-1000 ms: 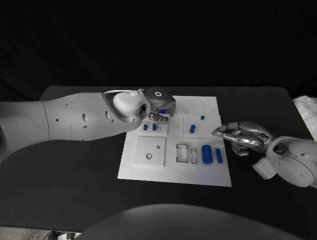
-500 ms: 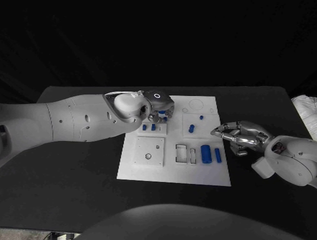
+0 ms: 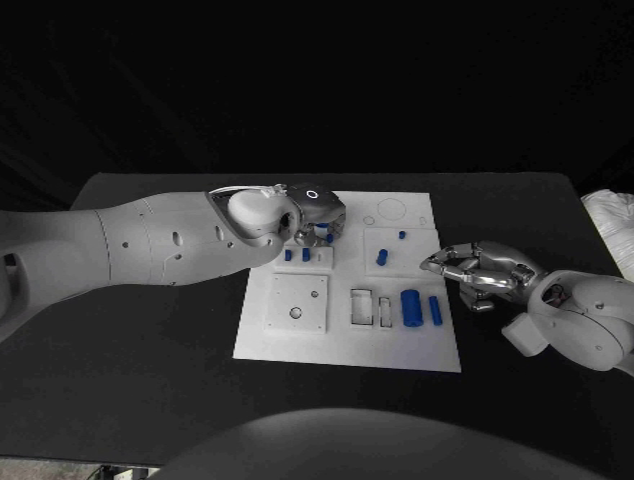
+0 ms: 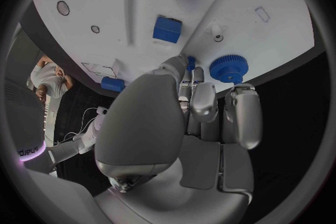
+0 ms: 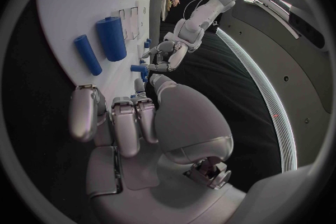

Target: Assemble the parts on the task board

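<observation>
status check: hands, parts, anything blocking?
Left hand over the board's far end, pinching a small blue part. Right hand at the board's right edge, fingers curled, holding nothing. Two blue cylinders lying near it. Nothing blocking.

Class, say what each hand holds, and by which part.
Left hand: a small blue part, pinched at one end. Right hand: nothing.

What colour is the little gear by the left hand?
Blue. The gear shows best in the left wrist view.
</observation>
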